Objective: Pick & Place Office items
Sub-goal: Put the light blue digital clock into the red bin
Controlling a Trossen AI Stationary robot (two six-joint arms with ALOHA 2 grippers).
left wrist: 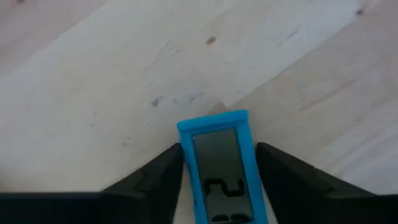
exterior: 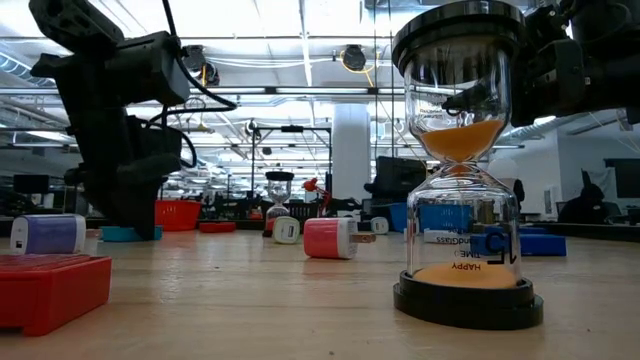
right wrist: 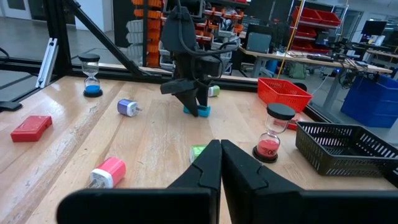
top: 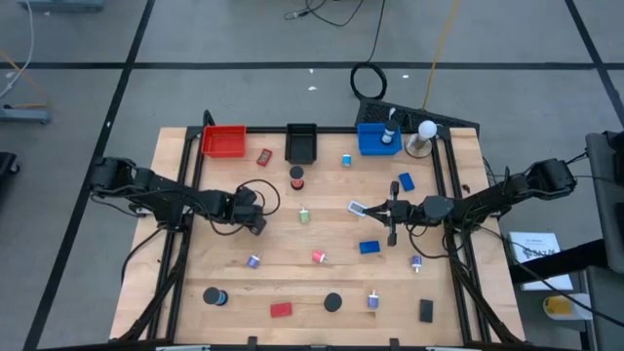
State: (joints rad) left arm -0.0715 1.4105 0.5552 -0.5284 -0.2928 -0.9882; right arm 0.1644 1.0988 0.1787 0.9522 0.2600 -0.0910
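1. The left gripper sits low on the wooden table, well in front of the red tray.
2. Its fingers stand apart on either side of a small blue timer, which lies flat on the table between them.
3. The right gripper, fingers pressed together and empty, hovers well in front of the blue tray.

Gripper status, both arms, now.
Left gripper: jaws part open around the blue timer on the table; no firm grip visible.
Right gripper: closed, empty, hovering above the table.
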